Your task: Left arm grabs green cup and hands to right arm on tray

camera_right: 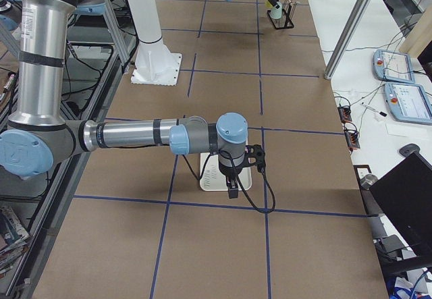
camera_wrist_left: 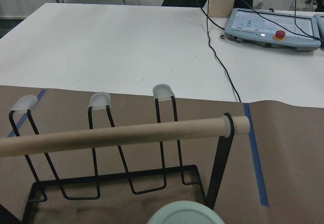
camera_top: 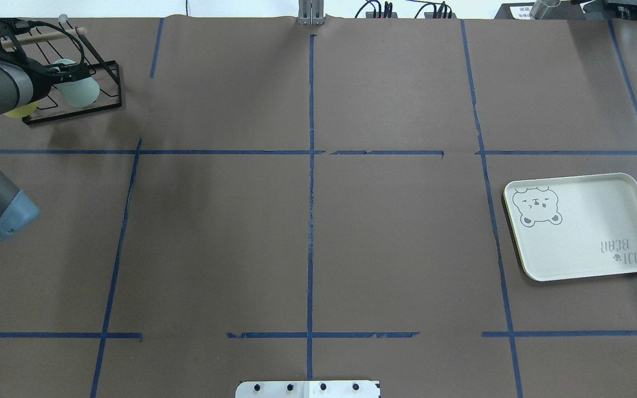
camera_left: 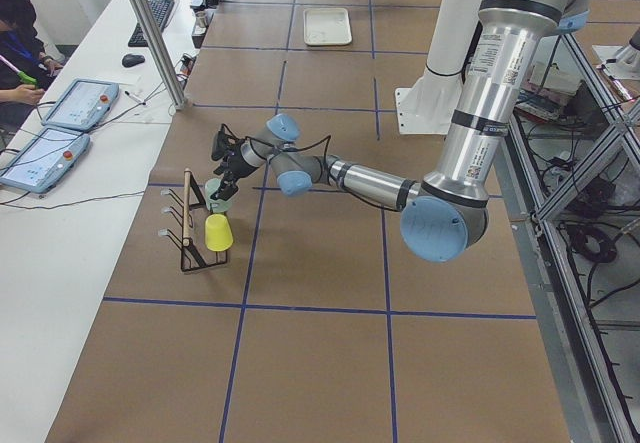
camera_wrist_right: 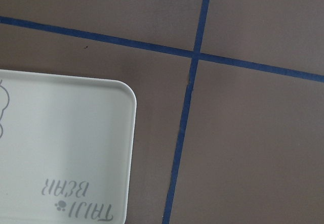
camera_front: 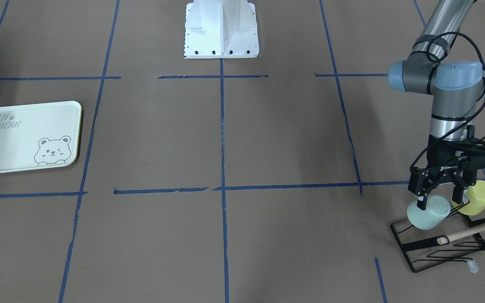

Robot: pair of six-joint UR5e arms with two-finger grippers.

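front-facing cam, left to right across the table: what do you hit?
tray → white robot base → green cup → yellow-green cup

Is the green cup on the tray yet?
No, the tray is bare in the overhead view, and the green cup sits at the black rack between the left end effector's fingers.

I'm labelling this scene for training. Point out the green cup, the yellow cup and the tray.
green cup (camera_front: pixel 434 215): exterior front-facing view, on its side wall.
yellow cup (camera_front: pixel 480 197): exterior front-facing view, on its side wall.
tray (camera_front: pixel 13 143): exterior front-facing view, on its bare floor.
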